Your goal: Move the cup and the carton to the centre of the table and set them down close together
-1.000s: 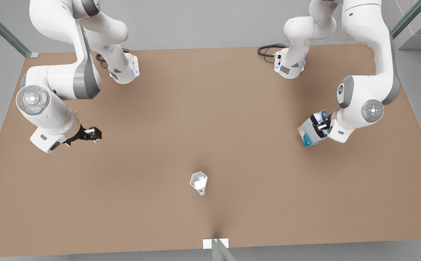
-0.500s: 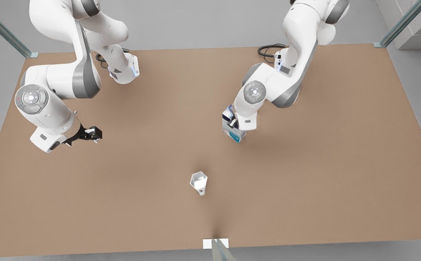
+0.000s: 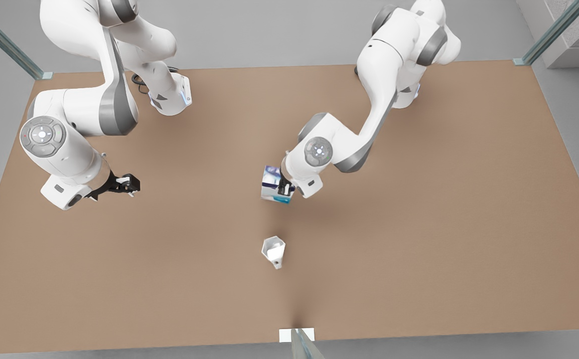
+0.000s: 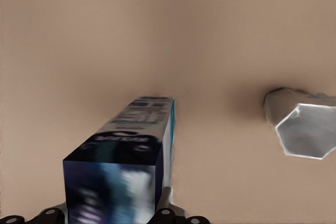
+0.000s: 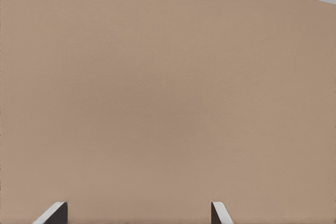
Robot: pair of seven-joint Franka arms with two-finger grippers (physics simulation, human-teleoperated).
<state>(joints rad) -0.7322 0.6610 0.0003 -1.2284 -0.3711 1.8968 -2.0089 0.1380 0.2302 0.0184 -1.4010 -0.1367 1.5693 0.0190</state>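
Between the arm bases and the cup (image 3: 273, 251), my left pincer (image 3: 283, 188) grips the carton (image 3: 272, 184); my right pincer (image 3: 126, 184) waits, released, farther off

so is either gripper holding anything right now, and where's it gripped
The left gripper holds the carton, fingers clamped on its two opposite sides at the end nearest the wrist. The right gripper is open, holding nothing, waiting at the front view's left.

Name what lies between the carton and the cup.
Nothing: bare table separates the carton, held by the left tool, from the cup in the front view.
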